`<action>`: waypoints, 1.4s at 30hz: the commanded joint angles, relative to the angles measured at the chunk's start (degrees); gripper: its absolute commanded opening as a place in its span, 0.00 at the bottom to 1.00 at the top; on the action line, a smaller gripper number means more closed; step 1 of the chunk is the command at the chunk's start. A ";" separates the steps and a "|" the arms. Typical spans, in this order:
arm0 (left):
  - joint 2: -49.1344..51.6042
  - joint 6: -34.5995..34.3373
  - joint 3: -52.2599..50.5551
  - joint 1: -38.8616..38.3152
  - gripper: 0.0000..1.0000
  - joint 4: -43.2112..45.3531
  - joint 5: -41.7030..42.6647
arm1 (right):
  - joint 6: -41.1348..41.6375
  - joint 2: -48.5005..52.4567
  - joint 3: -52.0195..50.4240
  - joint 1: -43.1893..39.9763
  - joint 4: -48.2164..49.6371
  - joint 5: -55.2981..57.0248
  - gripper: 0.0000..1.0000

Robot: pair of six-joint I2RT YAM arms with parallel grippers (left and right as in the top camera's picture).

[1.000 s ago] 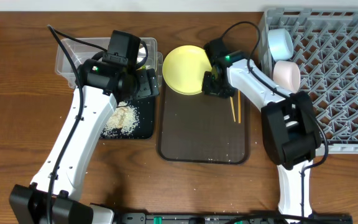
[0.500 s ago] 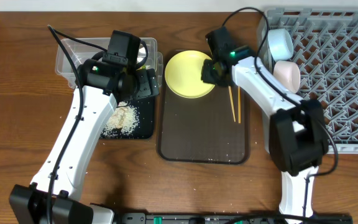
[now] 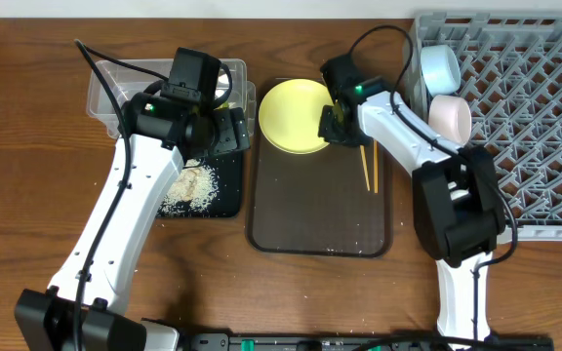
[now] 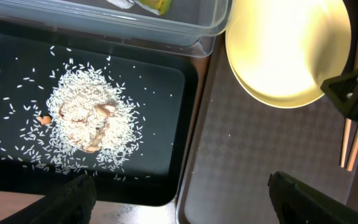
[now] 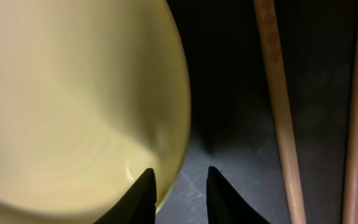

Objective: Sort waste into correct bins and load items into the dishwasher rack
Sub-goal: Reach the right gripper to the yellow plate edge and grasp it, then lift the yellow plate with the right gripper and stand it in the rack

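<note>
Chopsticks lie just beside the yellow plate rim.

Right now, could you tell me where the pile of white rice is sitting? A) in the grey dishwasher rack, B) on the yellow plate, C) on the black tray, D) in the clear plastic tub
C: the left wrist view shows the rice pile heaped on the black tray, while the yellow plate on the brown serving tray is bare.

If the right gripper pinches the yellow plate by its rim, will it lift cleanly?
Probably stiff: the yellow plate looks rigid and shallow. Its glossy surface may slip between the right gripper fingers straddling the rim. Held by one edge, it will likely tilt.
</note>
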 commanded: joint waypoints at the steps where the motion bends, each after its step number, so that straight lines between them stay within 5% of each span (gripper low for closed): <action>1: 0.15 0.11 0.24 0.31 0.91 -0.11 -0.70 | 0.42 2.56 -1.05 -0.22 -0.31 0.00 0.22; 5: 0.15 0.11 0.24 0.31 0.91 -0.13 -0.70 | 0.42 2.38 -1.03 -0.42 -0.28 -0.26 0.01; 15: 0.15 0.11 0.24 0.31 0.91 -0.11 -0.70 | -8.22 -11.41 2.75 -5.68 -4.31 4.02 0.01; 25: 0.15 0.11 0.24 0.31 0.91 -0.11 -0.70 | -24.50 -30.99 4.26 -17.22 -5.27 38.18 0.01; 42: 0.15 0.11 0.24 0.31 0.91 -0.11 -0.70 | -47.65 -20.02 3.74 -29.86 13.92 47.93 0.01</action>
